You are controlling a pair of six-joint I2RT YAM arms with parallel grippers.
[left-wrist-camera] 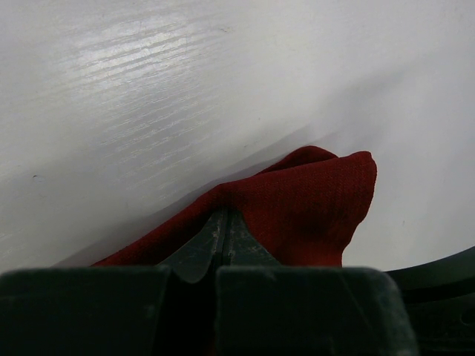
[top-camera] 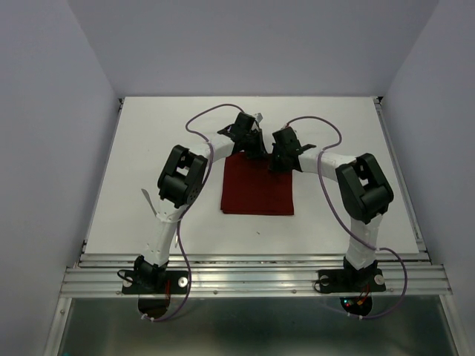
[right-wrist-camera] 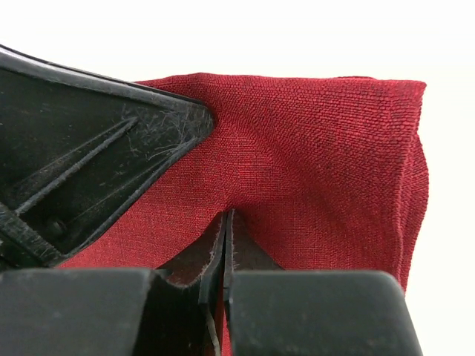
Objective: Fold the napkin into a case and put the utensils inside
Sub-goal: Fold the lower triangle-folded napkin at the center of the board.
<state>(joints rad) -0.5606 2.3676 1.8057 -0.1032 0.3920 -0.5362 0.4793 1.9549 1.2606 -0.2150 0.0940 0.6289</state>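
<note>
Maroon cloth lay near the middle of the white table [top-camera: 148, 148] in the top view: the napkin [top-camera: 257, 191], a flat rectangle whose far edge sat under both arms. The left gripper [top-camera: 256, 150] and the right gripper [top-camera: 277, 162] met close together at that far edge.

From the left wrist, the left gripper [left-wrist-camera: 223, 221] was clenched, a ridge of napkin [left-wrist-camera: 312, 215] pinched between its tips. The cloth rose off the table [left-wrist-camera: 148, 104] in a rounded hump to the right.

From the right wrist, the right gripper [right-wrist-camera: 225, 222] was likewise squeezed closed on the napkin [right-wrist-camera: 319, 163]. One black finger [right-wrist-camera: 111, 163] of the left gripper pressed the cloth just to its left (the tips nearly side by side). The napkin's right edge showed stacked layers.
</note>
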